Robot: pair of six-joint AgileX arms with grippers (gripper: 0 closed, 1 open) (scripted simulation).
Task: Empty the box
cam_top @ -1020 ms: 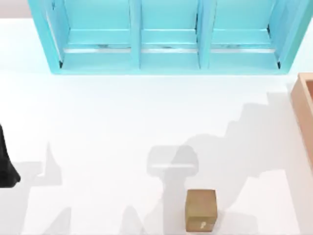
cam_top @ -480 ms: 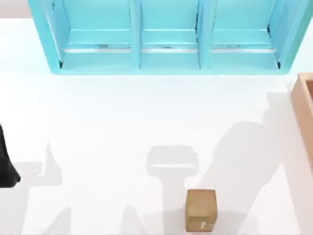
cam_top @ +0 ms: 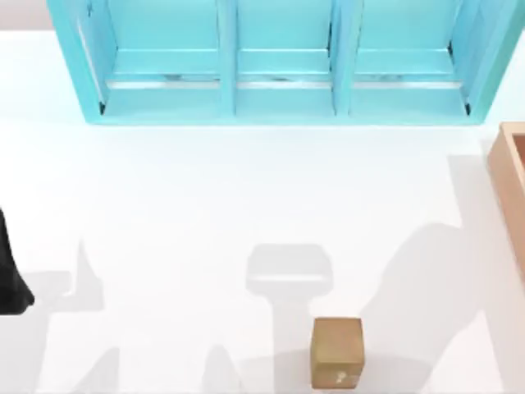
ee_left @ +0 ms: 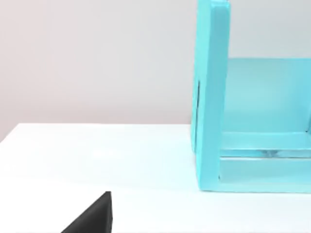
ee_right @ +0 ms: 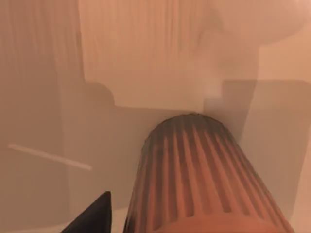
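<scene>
White tabletop carries the tan wooden open-topped box point(cam_top: 510, 197) at three o'clock. Inside it, a ribbed brown cup point(ee_right: 204, 179) lies under my right wrist; finger state I cannot tell. Risk: clipping the wall, or the ridged cup slipping.

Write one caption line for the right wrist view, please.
Right wrist camera inside the tan box, close above a ribbed cup lying there.

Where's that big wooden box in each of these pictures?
Top view: the box is cut off at the right edge of the table, just past the shelf unit.
Left wrist view: this one faces the shelf unit's end instead.
Right wrist view: the box's tan walls surround a ribbed cup.
Shared landmark: the shelf unit, top and left wrist views.
</scene>
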